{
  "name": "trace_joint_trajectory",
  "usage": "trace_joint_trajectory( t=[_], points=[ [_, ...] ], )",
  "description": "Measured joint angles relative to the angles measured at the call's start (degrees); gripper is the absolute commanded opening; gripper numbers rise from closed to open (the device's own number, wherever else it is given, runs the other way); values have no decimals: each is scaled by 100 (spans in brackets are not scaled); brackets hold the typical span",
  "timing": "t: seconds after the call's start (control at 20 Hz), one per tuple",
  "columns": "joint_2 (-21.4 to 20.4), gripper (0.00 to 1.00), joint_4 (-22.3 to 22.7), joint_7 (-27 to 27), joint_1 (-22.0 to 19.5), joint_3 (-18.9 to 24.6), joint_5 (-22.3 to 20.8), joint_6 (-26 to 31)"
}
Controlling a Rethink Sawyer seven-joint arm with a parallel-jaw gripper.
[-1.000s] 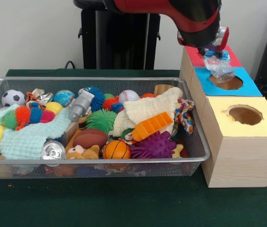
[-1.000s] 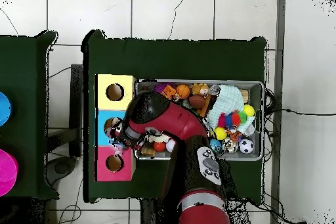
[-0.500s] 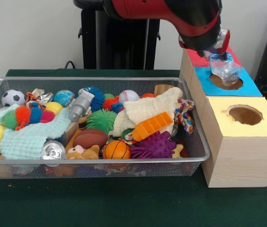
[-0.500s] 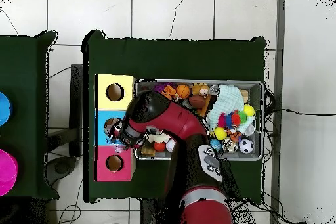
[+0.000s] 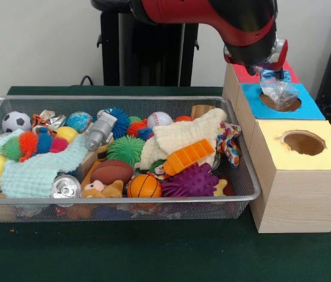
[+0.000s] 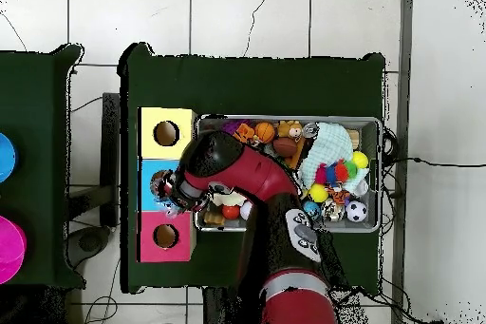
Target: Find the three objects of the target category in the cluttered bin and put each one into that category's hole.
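Clear crinkled plastic, a crushed bottle (image 5: 278,91) by the look of it, was at the blue box (image 5: 306,109), partly over its hole; a second before, in the front view, it had hung a little further toward the red box (image 5: 243,71), and the arm (image 5: 212,14) had carried it sideways and slightly down since then; the fingers themselves showed below the wrist, standing apart, though I could not tell whether the bottle was still held by them, its lower end at the rim of the hole. My judgement was that the drop was either close or already made (the bottle seemed lined up). The yellow box (image 5: 330,157) stood nearest the camera, its hole empty; the wire bin (image 5: 245,176) beside the boxes was crowded with balls, cloths, a can (image 5: 66,187) and an orange comb-like toy (image 5: 189,156).

From overhead, the arm (image 6: 249,173) reached across from the bin (image 6: 381,173) to the row of boxes, its end over the blue box (image 6: 147,187), covering much of it; the bottle showed there only as a pale blur; the dark green table cover (image 6: 256,83) lay under everything, on a white tiled floor (image 6: 247,16) with cables running along the edges.
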Motion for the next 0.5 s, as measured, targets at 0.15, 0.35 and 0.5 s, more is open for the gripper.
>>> trace_joint_trajectory(
  t=[0.15, 0.35, 0.5],
  points=[
    [-43, 100, 4, 0, 0, 0, 0, -14],
    [-108, 100, 29, 0, -1, 1, 0, -14],
    [-268, 100, 105, 0, 1, 0, 0, -21]
  ],
)
